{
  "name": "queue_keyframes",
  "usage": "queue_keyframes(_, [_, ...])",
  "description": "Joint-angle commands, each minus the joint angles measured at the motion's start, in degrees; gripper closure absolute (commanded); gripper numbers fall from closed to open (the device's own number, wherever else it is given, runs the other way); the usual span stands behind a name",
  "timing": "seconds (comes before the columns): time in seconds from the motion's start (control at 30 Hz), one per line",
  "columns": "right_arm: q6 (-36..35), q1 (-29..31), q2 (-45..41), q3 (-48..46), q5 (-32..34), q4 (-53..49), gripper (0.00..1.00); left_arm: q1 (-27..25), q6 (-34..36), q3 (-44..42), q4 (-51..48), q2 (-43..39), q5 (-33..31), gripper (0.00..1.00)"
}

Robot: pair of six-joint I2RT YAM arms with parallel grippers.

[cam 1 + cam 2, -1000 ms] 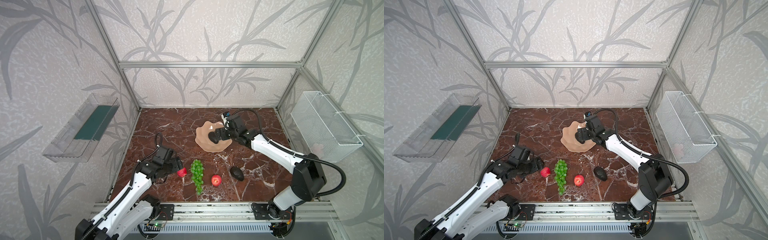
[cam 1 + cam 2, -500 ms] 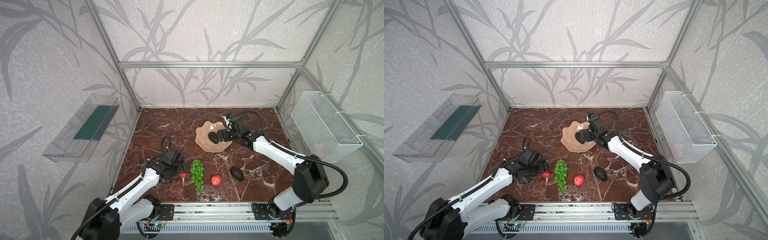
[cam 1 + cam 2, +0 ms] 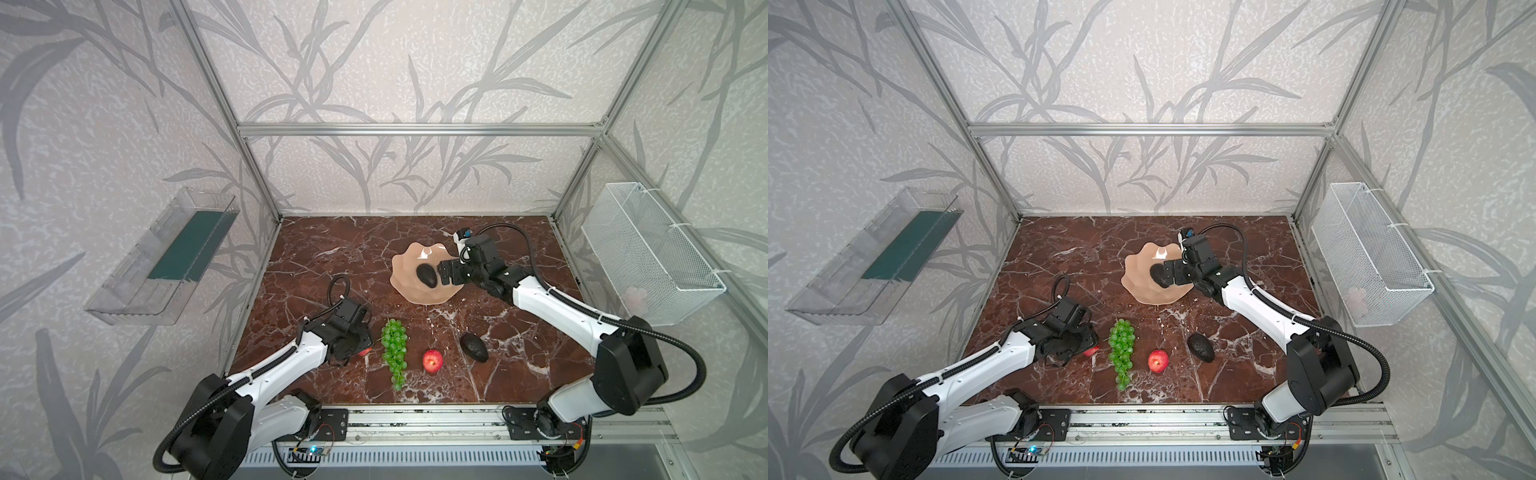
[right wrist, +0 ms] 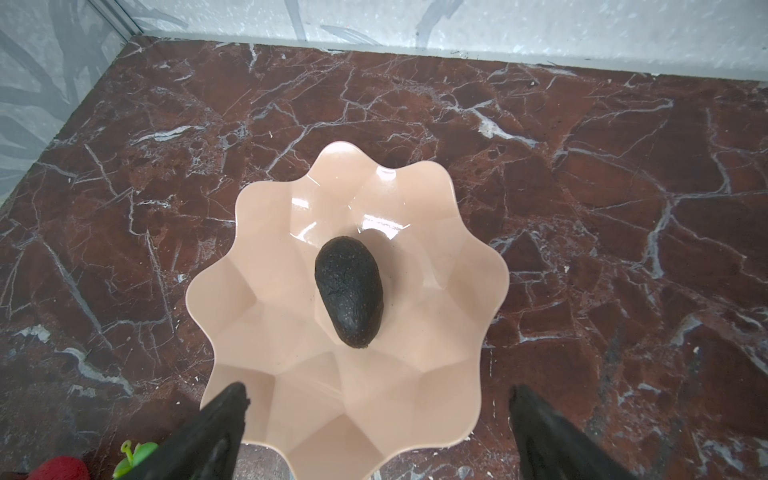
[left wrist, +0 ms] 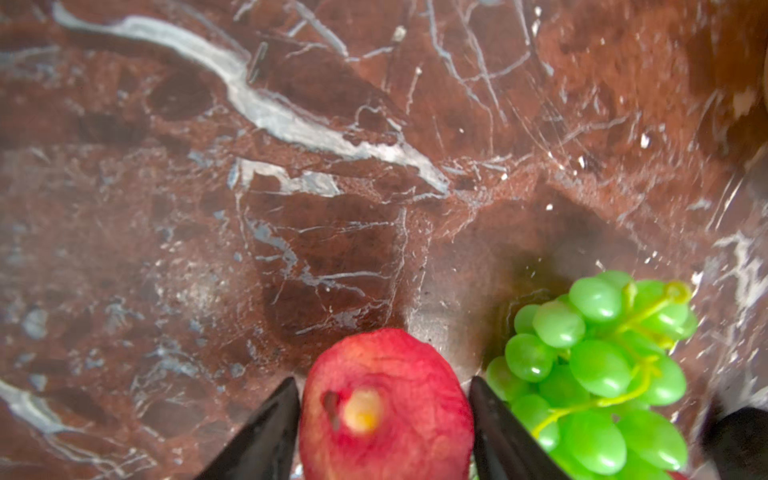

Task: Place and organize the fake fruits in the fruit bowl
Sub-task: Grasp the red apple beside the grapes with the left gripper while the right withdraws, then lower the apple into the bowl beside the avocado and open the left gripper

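Beside the grapes [image 5: 594,365], the left end effector [image 5: 383,380] pinches an apple [image 5: 382,415]. The right end effector [image 4: 377,390] gapes empty near the avocado [image 4: 349,291] in the fruit bowl [image 4: 266,257].

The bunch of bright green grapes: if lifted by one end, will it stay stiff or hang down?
The long bunch of bright green grapes likely droops: its berries sit on thin yellowish stems. The glossy berries may slip. Lying long and flat, it probably will not roll.
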Motion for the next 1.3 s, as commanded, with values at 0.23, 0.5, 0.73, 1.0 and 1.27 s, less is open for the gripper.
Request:
queue_keyframes(0.23, [0.67, -1.17, -2.14, -1.01, -1.13, 1.63, 0.02, -0.31, 3.16, 7.21, -6.53, -5.55, -5.98, 0.45])
queue_keyframes(0.5, [1.65, -3.45, -5.57, -3.46, -2.17, 1.08, 0.02, -0.71, 14.09, 25.41, -5.02, 6.22, -8.70, 0.45])
queue_keyframes(0.73, [1.70, -4.11, -11.02, -7.14, -1.62, -1.95, 0.02, -2.01, 19.23, 39.31, -1.01, 21.89, -6.96, 0.45])
queue_keyframes(1.0, [2.40, -4.12, -16.75, -11.73, -2.02, -6.49, 0.02, -4.34, 20.57, 48.74, 0.68, 36.80, -6.24, 0.45])
queue_keyframes(1.27, [3.13, -4.11, -20.86, -16.68, -2.75, -9.22, 0.02, -5.47, 19.89, 54.66, 1.53, 46.27, -7.12, 0.45])
